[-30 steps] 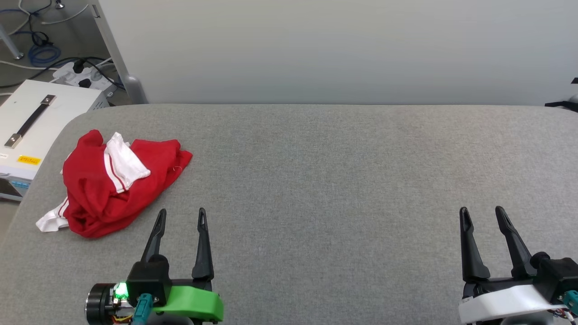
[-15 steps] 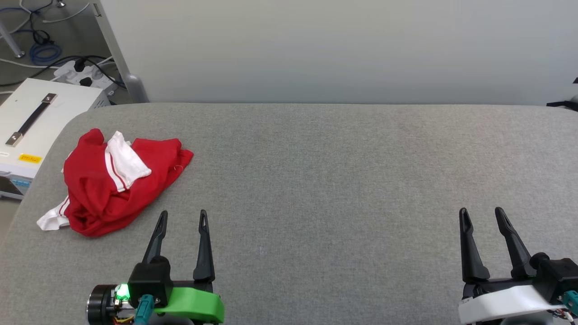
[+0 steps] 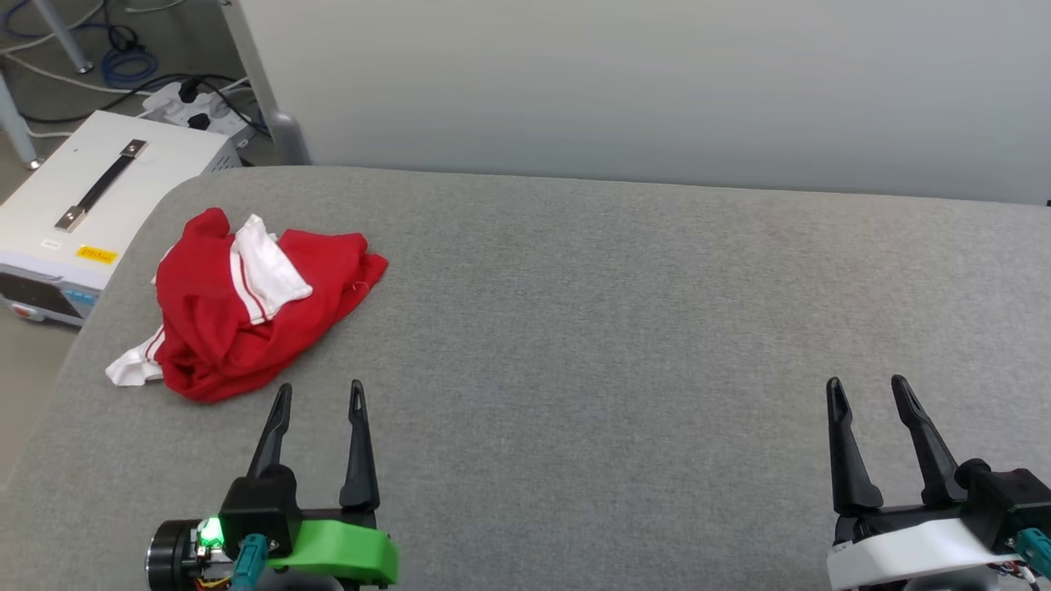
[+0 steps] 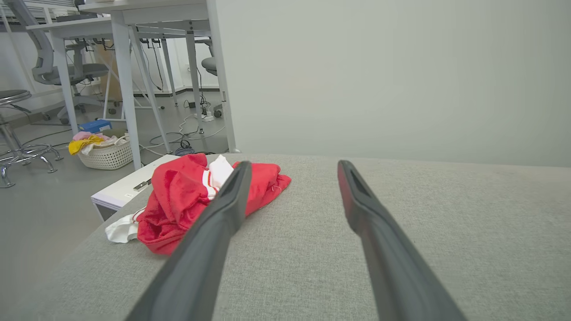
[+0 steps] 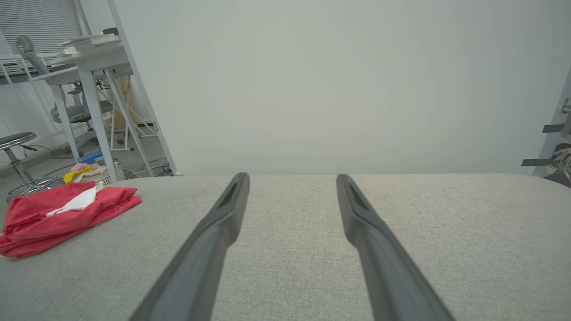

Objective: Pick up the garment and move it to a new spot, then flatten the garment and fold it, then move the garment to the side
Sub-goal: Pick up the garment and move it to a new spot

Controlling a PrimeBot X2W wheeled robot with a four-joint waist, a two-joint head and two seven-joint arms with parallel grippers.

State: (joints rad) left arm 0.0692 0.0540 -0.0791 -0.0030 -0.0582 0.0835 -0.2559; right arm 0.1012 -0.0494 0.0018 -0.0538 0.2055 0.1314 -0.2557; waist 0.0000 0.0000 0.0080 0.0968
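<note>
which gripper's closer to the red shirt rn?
Left. The left gripper is open just short of the garment, not touching it; the right gripper is open far off across the grey surface.

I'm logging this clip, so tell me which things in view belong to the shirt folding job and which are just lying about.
Part of the job:
- garment, crumpled on the grey table
- left gripper and right gripper, fingers apart, holding nothing

Just lying about:
- white case with a handle
- power strip on the floor
- laundry basket
- stool
</note>
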